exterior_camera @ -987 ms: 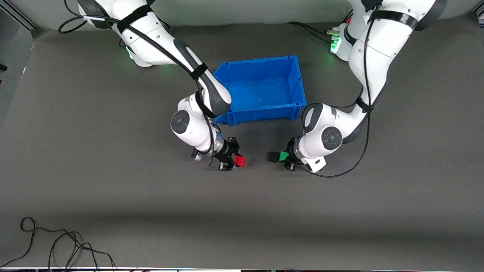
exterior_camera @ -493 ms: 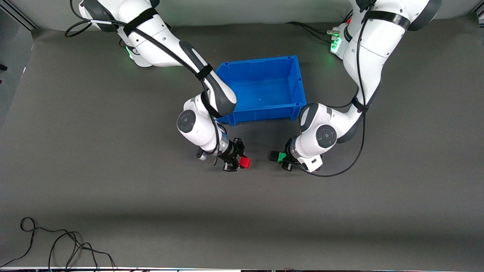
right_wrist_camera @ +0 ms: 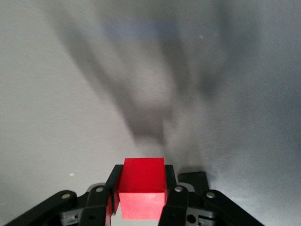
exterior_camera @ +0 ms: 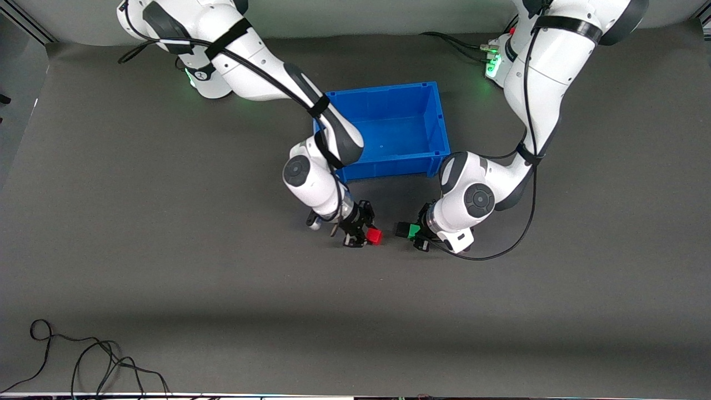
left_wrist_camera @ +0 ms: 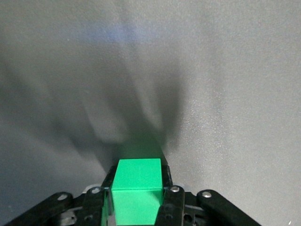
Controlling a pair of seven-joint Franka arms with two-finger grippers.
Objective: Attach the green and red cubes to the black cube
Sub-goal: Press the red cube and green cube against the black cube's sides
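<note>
Currently the red cube (exterior_camera: 375, 236) is clamped between the fingers of the right gripper (exterior_camera: 371, 237), over the grey table (exterior_camera: 166, 266) nearer the front camera than the blue bin (exterior_camera: 389, 130). Just beside it, toward the left arm's end, the green cube (exterior_camera: 414, 230) is pinched by the left gripper (exterior_camera: 415, 231). A black cube (exterior_camera: 401, 229) is seen touching the green cube, between the two coloured cubes and apart from the red one.
</note>
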